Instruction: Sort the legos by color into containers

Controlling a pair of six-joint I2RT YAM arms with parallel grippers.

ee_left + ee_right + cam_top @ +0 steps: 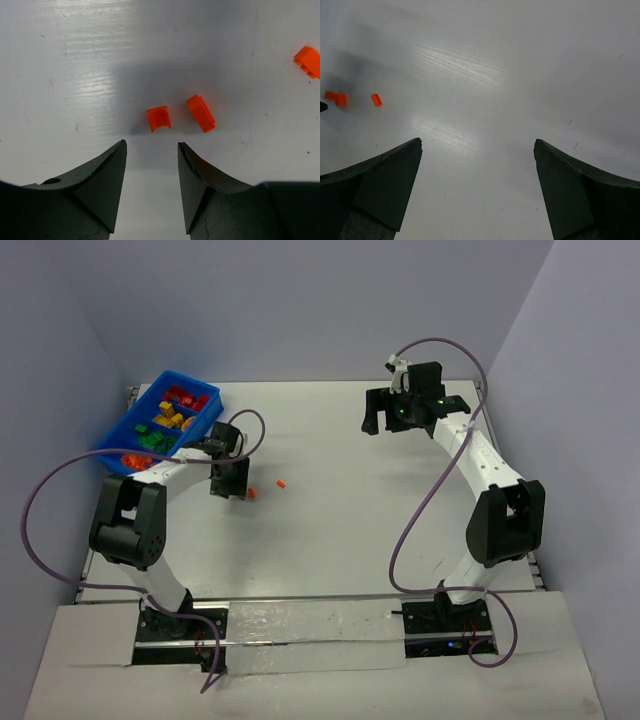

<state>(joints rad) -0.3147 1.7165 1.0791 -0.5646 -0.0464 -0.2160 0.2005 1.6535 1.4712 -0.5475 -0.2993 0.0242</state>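
Both empty | left tool (151, 144) half-open near orange legos (158, 118) | right tool (477, 142) wide open

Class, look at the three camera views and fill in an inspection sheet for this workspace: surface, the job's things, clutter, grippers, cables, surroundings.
surface: white table, glossy, with faint scuffs.
job's things: blue bin at the far left, holding red, yellow, green and orange bricks grouped by colour; three orange pieces lie loose on the table.
clutter: nothing seen.
grippers: left gripper is open and empty, just short of two of the orange pieces; right gripper is wide open and empty over bare table.
cables: left cable and right cable, both purple, loop out from the arms.
surroundings: plain pale walls on three sides.
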